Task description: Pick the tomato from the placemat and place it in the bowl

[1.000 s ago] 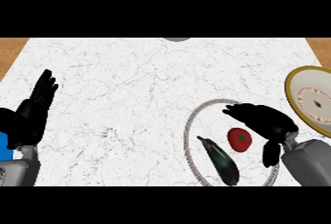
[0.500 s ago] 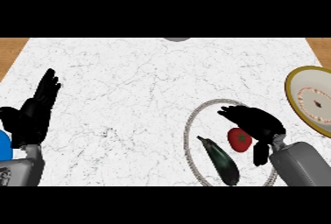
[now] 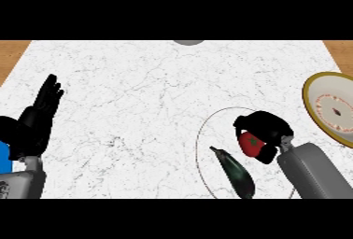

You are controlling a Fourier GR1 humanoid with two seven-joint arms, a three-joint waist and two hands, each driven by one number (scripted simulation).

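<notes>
A red tomato (image 3: pixel 250 143) lies on the round white placemat (image 3: pixel 207 140), whose thin dark rim shows at lower right. My right hand (image 3: pixel 265 127) is curled over the tomato from the right, fingers arched above it and thumb below, hiding its right side. The bowl (image 3: pixel 329 109), yellow-rimmed with a pale patterned inside, stands at the right edge, apart from the hand. At the left edge my left hand (image 3: pixel 36 121) rests open with fingers up.
A dark green eggplant (image 3: pixel 234 171) lies on the placemat just left of and below the tomato. A grey round object (image 3: pixel 188 42) peeks in at the counter's far edge. Wooden strips (image 3: pixel 14 56) flank the marble top.
My right hand has come down and left over the tomato and its fingers have curled around it. The left hand has barely shifted.
</notes>
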